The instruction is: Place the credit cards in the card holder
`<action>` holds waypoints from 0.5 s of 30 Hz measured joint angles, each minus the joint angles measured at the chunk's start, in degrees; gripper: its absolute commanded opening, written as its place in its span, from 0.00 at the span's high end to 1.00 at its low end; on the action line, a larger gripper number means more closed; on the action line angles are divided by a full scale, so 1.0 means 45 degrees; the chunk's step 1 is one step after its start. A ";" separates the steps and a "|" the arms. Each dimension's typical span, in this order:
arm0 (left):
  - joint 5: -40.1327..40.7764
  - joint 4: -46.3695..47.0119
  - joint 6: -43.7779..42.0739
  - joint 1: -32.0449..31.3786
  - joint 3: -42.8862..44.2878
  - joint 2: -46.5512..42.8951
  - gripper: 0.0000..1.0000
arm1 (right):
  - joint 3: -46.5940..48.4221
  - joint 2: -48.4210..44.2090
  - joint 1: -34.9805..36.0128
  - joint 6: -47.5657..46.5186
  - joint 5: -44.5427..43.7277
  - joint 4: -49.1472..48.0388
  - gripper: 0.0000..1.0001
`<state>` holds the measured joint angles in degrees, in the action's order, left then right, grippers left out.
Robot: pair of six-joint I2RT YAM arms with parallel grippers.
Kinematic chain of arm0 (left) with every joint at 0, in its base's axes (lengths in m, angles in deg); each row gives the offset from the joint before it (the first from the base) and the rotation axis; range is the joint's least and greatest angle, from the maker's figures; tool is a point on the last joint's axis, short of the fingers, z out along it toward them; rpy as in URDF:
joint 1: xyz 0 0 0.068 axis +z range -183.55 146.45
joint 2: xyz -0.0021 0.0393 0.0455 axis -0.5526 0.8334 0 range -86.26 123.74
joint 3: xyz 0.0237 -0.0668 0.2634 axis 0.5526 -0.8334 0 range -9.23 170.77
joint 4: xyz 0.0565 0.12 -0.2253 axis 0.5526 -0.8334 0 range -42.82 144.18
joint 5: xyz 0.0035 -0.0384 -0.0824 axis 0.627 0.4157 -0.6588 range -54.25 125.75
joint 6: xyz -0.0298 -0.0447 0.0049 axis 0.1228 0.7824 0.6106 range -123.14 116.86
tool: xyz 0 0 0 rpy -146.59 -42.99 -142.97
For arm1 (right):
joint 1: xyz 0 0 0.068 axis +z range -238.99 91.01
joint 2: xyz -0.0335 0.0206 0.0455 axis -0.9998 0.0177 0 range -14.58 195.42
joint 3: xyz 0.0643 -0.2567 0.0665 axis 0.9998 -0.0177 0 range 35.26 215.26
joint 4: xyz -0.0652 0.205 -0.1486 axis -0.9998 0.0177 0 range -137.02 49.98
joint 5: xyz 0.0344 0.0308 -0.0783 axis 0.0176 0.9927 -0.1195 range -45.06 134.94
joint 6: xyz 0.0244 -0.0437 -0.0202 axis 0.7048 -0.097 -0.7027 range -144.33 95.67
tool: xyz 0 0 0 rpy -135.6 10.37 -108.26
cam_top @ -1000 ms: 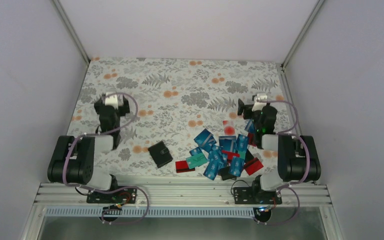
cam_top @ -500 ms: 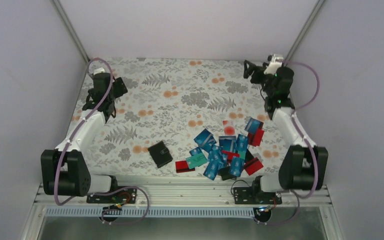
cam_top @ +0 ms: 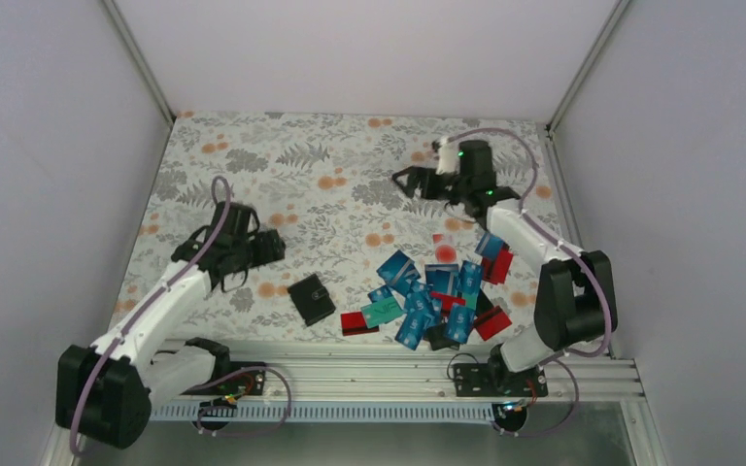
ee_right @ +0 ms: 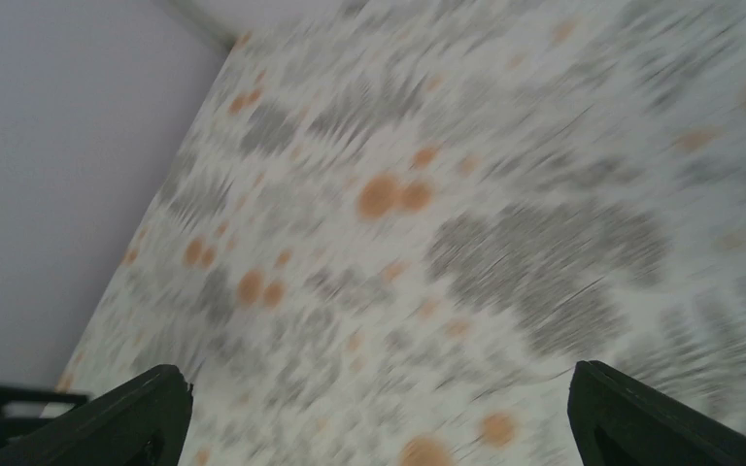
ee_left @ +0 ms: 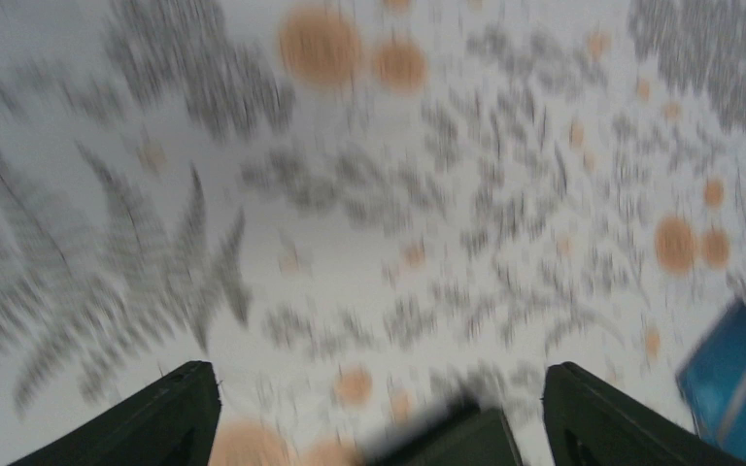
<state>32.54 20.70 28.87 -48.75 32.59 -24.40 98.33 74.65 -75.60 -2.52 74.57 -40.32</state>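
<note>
I work in a lab test cell, not a home. Plain pale walls (cam_top: 49, 146) box me in on three sides, joined by bare metal corner struts (cam_top: 137, 58). My left arm (cam_top: 155, 306) and right arm (cam_top: 544, 243) are bolted to an aluminium rail (cam_top: 350, 374) at the near edge. Only the fern-and-dot print covering the surface (cam_top: 350, 165) looks homely.
</note>
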 measured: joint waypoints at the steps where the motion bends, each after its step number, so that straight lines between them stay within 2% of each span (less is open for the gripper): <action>1: -0.0291 -0.0291 0.0175 -0.0219 -0.0423 -0.0389 0.25 | -0.0301 -0.0131 0.0442 0.0029 0.0199 0.0039 0.05; 6: -0.1409 -0.1171 0.1219 -0.1103 -0.1889 -0.1982 0.42 | -0.1443 -0.0316 0.2205 0.0151 0.1035 0.0189 0.09; 7: -0.1598 -0.1205 0.1413 -0.1243 -0.2132 -0.2181 0.43 | -0.1583 -0.0262 0.2540 0.0151 0.1103 0.0267 0.12; 15: -0.2812 -0.0500 0.2769 -0.1914 -0.4119 -0.2705 0.51 | -0.1783 0.0787 0.4643 0.0102 0.1481 0.0384 0.16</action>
<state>19.89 18.45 41.33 -57.36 14.06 -36.57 90.31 78.19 -54.70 -2.07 81.24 -38.59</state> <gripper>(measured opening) 0.508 0.847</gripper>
